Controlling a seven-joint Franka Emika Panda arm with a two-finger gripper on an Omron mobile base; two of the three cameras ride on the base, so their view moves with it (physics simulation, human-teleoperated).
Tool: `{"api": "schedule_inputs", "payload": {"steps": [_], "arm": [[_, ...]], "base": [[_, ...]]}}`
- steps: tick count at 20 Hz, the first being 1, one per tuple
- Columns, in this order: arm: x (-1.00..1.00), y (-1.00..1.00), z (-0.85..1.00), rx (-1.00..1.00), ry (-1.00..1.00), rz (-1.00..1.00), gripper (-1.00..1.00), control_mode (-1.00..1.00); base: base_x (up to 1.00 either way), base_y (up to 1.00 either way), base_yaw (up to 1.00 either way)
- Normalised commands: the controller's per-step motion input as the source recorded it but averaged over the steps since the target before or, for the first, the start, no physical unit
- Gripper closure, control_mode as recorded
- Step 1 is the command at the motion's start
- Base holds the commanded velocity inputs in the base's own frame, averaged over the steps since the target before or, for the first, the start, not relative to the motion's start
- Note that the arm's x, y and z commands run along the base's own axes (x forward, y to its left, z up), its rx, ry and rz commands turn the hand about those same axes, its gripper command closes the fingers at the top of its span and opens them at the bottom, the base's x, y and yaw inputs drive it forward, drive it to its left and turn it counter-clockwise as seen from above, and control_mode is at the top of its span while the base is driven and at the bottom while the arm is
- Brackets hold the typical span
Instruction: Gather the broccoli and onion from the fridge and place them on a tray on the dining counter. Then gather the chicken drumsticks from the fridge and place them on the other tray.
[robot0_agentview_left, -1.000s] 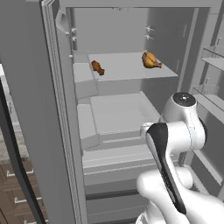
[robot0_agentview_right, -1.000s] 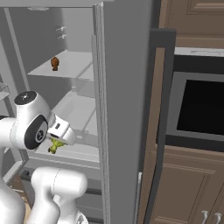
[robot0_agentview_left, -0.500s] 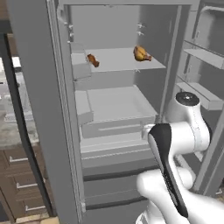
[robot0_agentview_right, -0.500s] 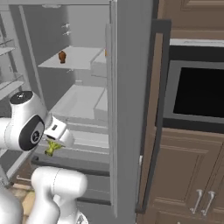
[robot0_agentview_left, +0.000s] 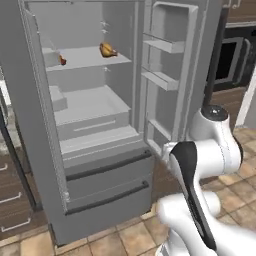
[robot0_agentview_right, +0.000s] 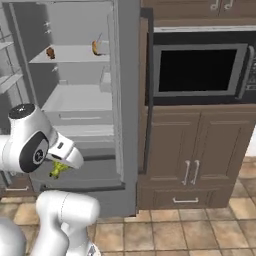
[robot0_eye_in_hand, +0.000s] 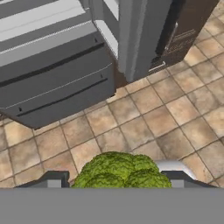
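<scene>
My gripper (robot0_eye_in_hand: 114, 178) is shut on the broccoli (robot0_eye_in_hand: 120, 168), a bright-green lumpy piece held between the two dark fingertips above the tiled floor. From the right base view the broccoli (robot0_agentview_right: 58, 169) hangs under the white hand, in front of the fridge's lower drawers. The grey fridge (robot0_agentview_left: 100, 170) stands open. Two golden-brown chicken drumsticks (robot0_agentview_left: 107, 49) (robot0_agentview_left: 62, 60) lie on its upper shelf, and they also appear as drumsticks (robot0_agentview_right: 95, 47) (robot0_agentview_right: 50, 52) from the right. The onion, the trays and the dining counter are out of view.
The fridge's right door (robot0_agentview_left: 170, 75) with its shelves swings open toward me. A built-in microwave (robot0_agentview_right: 200, 67) sits over brown cabinets (robot0_agentview_right: 200, 150) right of the fridge. Tan floor tiles (robot0_eye_in_hand: 175, 109) spread below the hand.
The whole picture has shifted: the base has backed away and turned right, so the fridge looks farther off. The broccoli stays in the gripper.
</scene>
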Motion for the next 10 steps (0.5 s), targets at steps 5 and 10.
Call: {"api": "schedule_inputs", "payload": {"steps": [5,10], "arm": [[0.00,0.00,0.00,0.00,0.00,0.00,1.00,1.00],[0.00,0.00,0.00,0.00,0.00,0.00,1.00,1.00]], "base": [[-0.10,-0.77,-0.66],[0.00,-0.87,-0.75]]}}
